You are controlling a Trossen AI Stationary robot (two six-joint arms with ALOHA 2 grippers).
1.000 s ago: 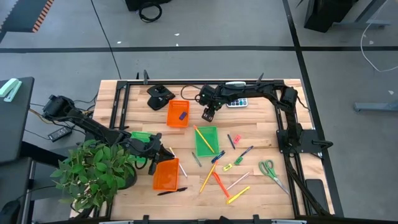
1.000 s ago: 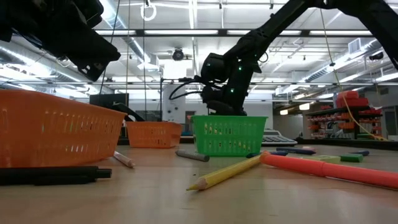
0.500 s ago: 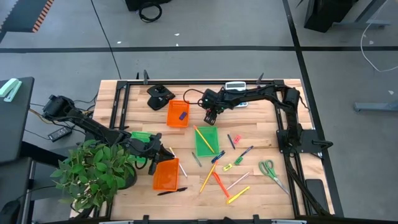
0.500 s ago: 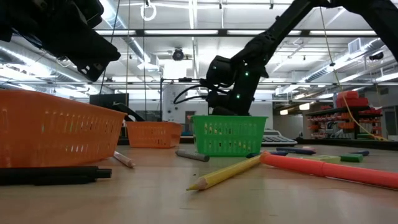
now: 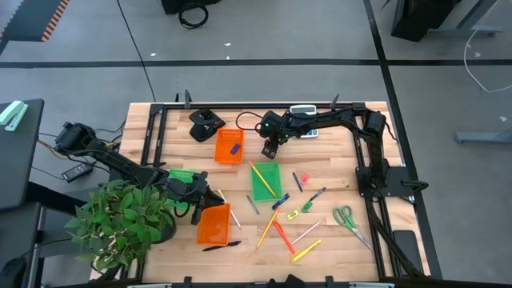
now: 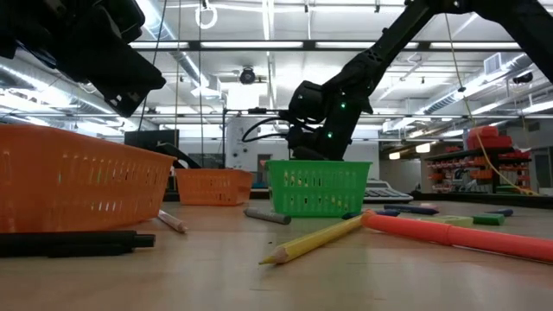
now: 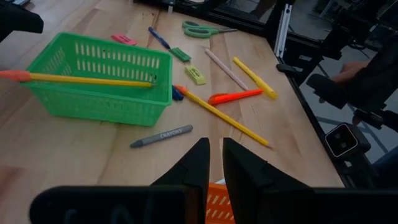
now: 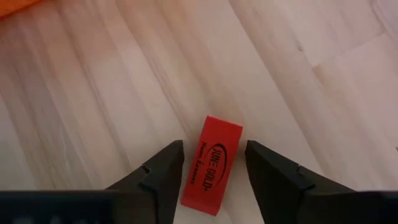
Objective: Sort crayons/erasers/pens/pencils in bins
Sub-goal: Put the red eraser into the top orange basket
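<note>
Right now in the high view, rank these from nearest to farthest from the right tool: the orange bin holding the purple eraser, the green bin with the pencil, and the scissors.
From the right tool:
1. Orange bin, just beside it, toward the left arm's side; a purple eraser lies inside.
2. Green bin, toward the table's front; a pencil lies across it.
3. Scissors, far off near the front right corner.

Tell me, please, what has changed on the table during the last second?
The right gripper moved down a little toward the table, staying beside the far orange bin; a red eraser sits between its fingers. The left gripper, the bins and the loose items stayed in place.
</note>
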